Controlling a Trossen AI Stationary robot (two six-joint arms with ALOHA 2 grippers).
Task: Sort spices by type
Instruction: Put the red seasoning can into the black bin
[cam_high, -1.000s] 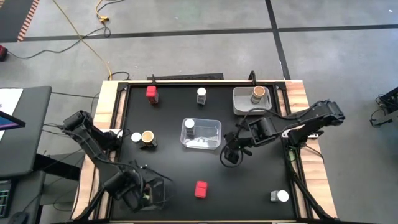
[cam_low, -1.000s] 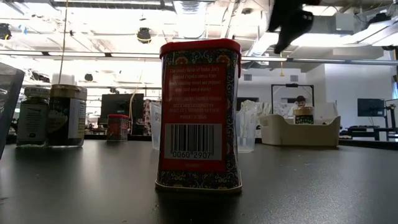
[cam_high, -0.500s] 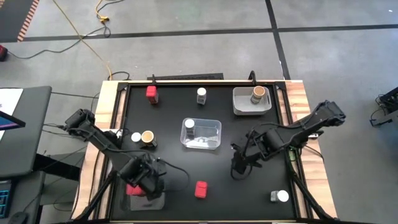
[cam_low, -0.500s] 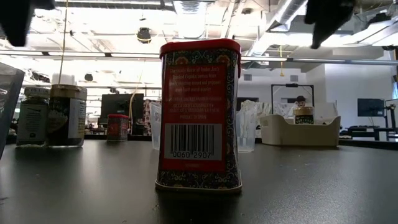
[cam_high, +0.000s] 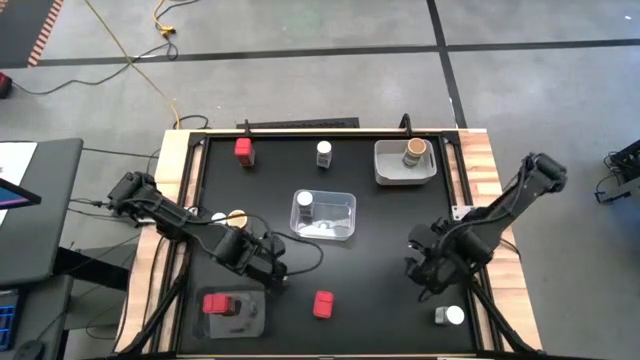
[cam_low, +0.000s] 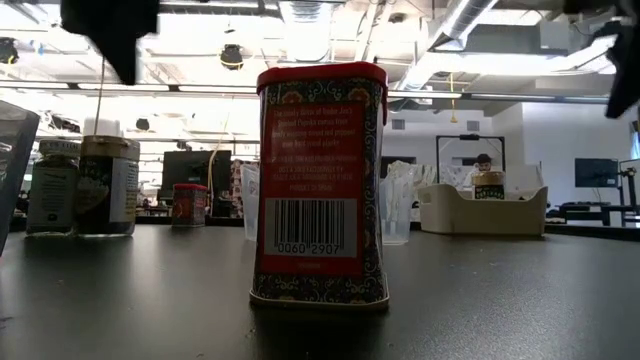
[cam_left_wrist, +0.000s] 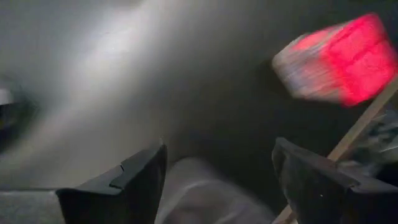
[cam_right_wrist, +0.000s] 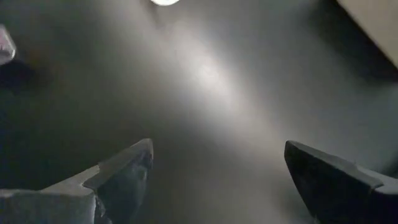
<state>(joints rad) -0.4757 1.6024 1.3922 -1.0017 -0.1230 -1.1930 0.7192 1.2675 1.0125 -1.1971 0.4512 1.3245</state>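
Spices: one red tin (cam_high: 323, 304) at the table's near edge, another (cam_high: 219, 304) in a grey tray (cam_high: 250, 318) (front left). Left gripper (cam_high: 272, 272) and right gripper (cam_high: 425, 281) hover with fingers spread, holding nothing.

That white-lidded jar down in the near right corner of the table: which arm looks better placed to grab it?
The right one, probably. Its open pincer hovers close beside that jar, while the left pincer is across the table near the red tin.
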